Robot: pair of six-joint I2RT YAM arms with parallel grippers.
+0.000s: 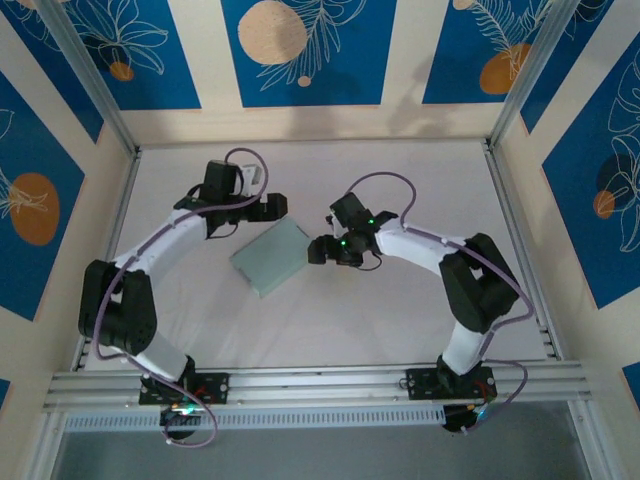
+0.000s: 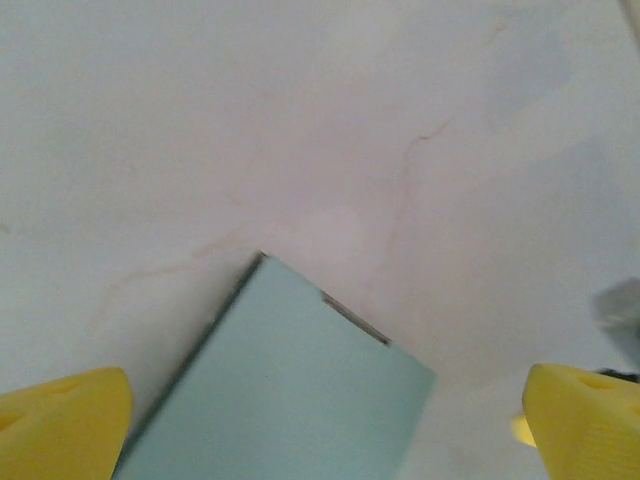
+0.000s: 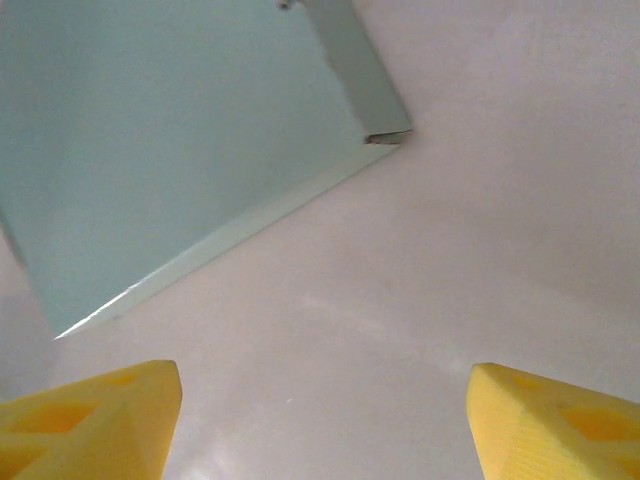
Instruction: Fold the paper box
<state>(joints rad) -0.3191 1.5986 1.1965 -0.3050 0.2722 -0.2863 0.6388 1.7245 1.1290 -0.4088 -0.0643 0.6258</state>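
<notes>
The paper box (image 1: 270,257) is a flat pale grey-green rectangular box lying closed on the white table, between the two arms. My left gripper (image 1: 277,207) hovers just beyond the box's far corner, open, with its yellow fingertips (image 2: 62,420) wide apart and the box (image 2: 290,390) lying below and between them, untouched. My right gripper (image 1: 318,250) stands just right of the box, open, its yellow fingertips (image 3: 95,415) apart over bare table, with the box (image 3: 170,140) ahead of them at the upper left. Neither gripper holds anything.
The white table (image 1: 400,320) is framed by metal rails; the near rail (image 1: 320,385) carries both arm bases. Blue patterned walls stand close on three sides. Bare table lies to the front and right of the box.
</notes>
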